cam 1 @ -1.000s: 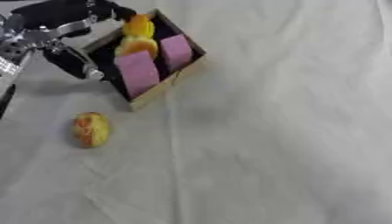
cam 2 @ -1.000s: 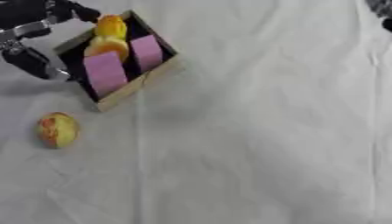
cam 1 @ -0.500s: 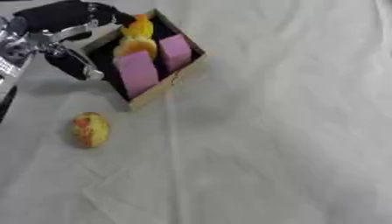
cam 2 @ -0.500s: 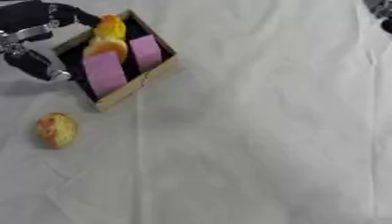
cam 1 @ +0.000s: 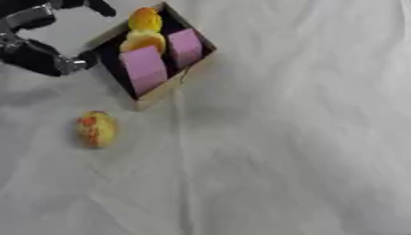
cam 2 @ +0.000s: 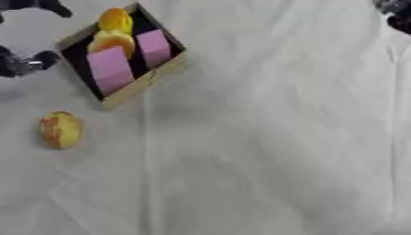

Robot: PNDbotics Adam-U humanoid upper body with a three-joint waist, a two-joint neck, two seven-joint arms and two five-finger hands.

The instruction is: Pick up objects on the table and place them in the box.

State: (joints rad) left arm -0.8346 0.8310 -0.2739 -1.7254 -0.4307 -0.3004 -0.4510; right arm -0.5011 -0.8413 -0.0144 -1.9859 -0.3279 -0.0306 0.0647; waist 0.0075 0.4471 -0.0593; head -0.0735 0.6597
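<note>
1. Box (cam 1: 152,55) sits upper left on the white tablecloth (cam 1: 281,137), tilted, cardboard rim with a dark inside. Compared with half a second ago it reads nearer the top edge in both eye views along with everything else, so that is the head tilting, not the box moving.
2. Left hand (cam 1: 44,43) is just left of the box at the upper-left corner, black and silver. Fingers spread, holding nothing; one dark finger pokes out above the box's far-left corner, another ends right by its left wall. A second ago it sat tight against the box, now it looks slightly drawn off to the left. Judgement: a drop has just finished and the hand is free for the next pick.
3. Two pink blocks (cam 1: 144,69) stand in the box, the bigger one nearer the camera, the smaller beside it to the right.
4. Yellow-red fruit (cam 1: 96,130) lies on the cloth below-left of the box, apart from it, same spot relative to the box as before. Only loose item visible; likely the next target.
5. Two orange-yellow rounded pieces (cam 1: 144,30) fill the box's far end; kind not clear.
6. Right hand (cam 2: 397,13): only a dark bit at the right eye view's top-right corner, cut off; can't tell its fingers. Left arm mostly out of frame.
</note>
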